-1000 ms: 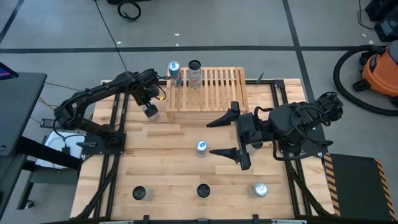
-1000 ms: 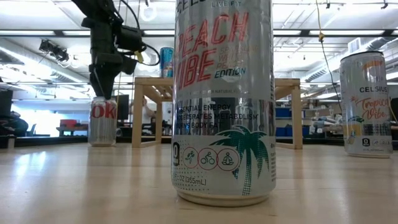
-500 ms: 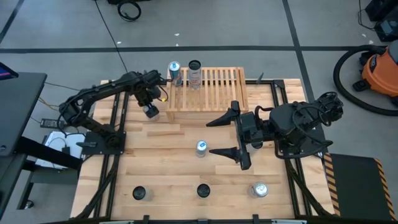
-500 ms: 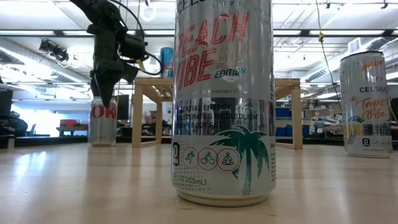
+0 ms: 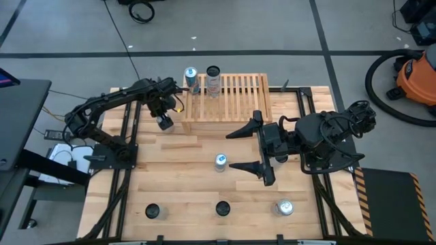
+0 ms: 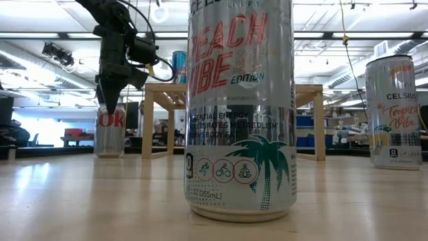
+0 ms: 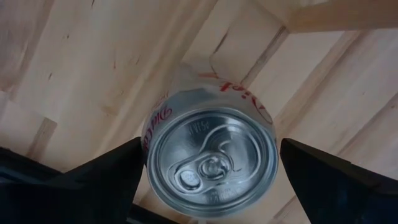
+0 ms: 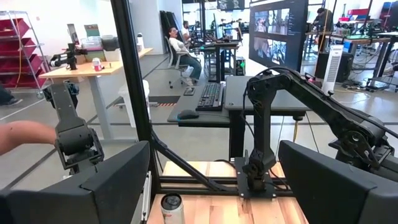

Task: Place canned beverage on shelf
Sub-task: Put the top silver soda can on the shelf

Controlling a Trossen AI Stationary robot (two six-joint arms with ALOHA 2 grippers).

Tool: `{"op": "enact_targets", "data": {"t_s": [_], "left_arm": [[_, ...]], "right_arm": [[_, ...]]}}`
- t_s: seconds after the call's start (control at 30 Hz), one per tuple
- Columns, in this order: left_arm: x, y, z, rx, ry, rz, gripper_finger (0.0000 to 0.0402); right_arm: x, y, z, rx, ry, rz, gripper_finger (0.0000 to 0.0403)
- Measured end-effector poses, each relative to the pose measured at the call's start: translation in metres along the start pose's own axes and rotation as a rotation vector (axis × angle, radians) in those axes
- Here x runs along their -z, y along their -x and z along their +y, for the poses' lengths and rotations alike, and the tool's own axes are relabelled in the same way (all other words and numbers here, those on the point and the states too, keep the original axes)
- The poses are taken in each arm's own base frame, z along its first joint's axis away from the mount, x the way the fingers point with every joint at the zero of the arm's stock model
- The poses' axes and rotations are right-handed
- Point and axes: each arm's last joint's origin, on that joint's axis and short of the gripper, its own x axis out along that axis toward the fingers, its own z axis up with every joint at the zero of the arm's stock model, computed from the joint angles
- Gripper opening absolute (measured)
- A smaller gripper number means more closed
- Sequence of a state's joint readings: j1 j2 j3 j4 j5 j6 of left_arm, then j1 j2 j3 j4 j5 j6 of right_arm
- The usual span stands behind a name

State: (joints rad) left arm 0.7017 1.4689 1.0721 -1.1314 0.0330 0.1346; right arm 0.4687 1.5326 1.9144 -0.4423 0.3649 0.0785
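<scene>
A silver Diet Coke can (image 7: 211, 165) stands upright on the plank table just left of the shelf (image 5: 226, 99), a low light-wood slatted rack. My left gripper (image 6: 109, 110) points down over this can (image 6: 110, 130), open, one finger on either side of its top; I see no touch. In the high view this gripper (image 5: 163, 121) hides the can. A blue can (image 5: 191, 78) and a dark-topped can (image 5: 213, 80) stand on the shelf's far left part. My right gripper (image 5: 240, 148) waits open and level right of centre, holding nothing.
Loose cans stand on the table: one at the centre (image 5: 220, 162) and three along the near edge (image 5: 152, 211), (image 5: 223, 208), (image 5: 284, 207). A big Celsius can (image 6: 241, 107) fills the low view. A person's arm (image 8: 25, 134) shows beyond the table.
My left gripper has sunk a little toward the Diet Coke can, so that its fingers now reach down beside the can's top. The can has stayed in place.
</scene>
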Motion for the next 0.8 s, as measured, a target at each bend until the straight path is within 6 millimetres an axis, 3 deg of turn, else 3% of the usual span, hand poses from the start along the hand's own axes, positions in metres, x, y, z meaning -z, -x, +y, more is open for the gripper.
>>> {"op": "enact_targets", "data": {"t_s": [0.4, 0.8], "left_arm": [[0.001, 0.0004, -0.0004, 0.014, -0.024, 0.009, 0.03], [0.0071, 0.0012, -0.0036, 0.03, -0.059, 0.068, 0.03]], "right_arm": [[-0.0008, 0.0, -0.0002, 0.0, -0.003, -0.007, 0.0366], [-0.006, -0.0023, -0.0075, 0.029, -0.01, -0.055, 0.0366]]}}
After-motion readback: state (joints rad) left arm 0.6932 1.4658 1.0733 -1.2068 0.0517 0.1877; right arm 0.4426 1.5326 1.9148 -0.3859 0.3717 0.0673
